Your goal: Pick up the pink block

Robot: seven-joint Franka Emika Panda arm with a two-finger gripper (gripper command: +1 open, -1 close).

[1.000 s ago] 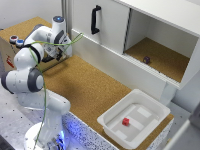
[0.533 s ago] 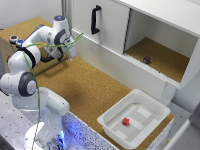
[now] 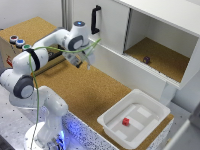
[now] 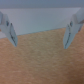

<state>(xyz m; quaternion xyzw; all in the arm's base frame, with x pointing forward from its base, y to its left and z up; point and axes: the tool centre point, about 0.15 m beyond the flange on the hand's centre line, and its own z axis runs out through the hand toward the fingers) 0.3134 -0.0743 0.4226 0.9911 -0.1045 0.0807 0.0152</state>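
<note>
Exterior view: tiny reddish-pink cube (image 3: 126, 121), on the floor of a shallow white plastic tray (image 3: 150, 131), well apart from the white arm's gripper (image 3: 81, 61). Wrist view: gripper spread wide, empty, over cork board. Cube likely light, rigid; grip two opposite flat faces. Small dark purple object (image 3: 146, 59) sits in cupboard recess.

arm swung toward ext view's right, tool (image 3: 80, 59) nearer cabinet (image 3: 150, 35)
</note>
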